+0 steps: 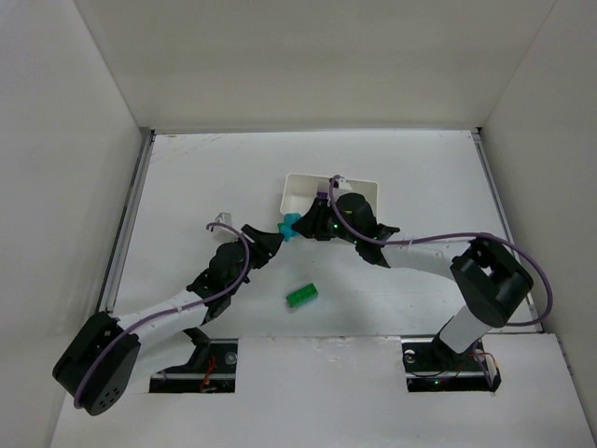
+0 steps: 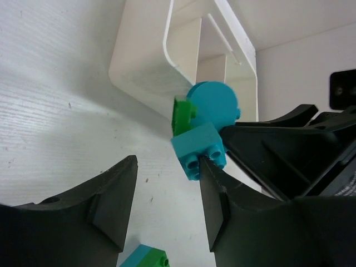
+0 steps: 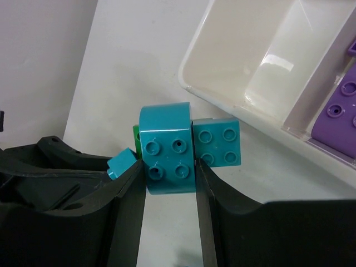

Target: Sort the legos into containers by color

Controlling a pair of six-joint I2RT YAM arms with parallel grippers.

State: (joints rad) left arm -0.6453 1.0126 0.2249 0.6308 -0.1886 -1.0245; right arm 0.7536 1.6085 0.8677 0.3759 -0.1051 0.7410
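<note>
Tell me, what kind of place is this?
Probably a robot test booth in a lab. Plain white panels wall in a white table. The left arm and right arm are bolted at its near edge, working with a tray and toy bricks.

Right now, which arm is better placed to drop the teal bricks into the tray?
Right. The right pincer is shut on the rounded teal brick, and the tray sits close beside it. The left pincer stands open next to the bricks, gripping nothing.
</note>
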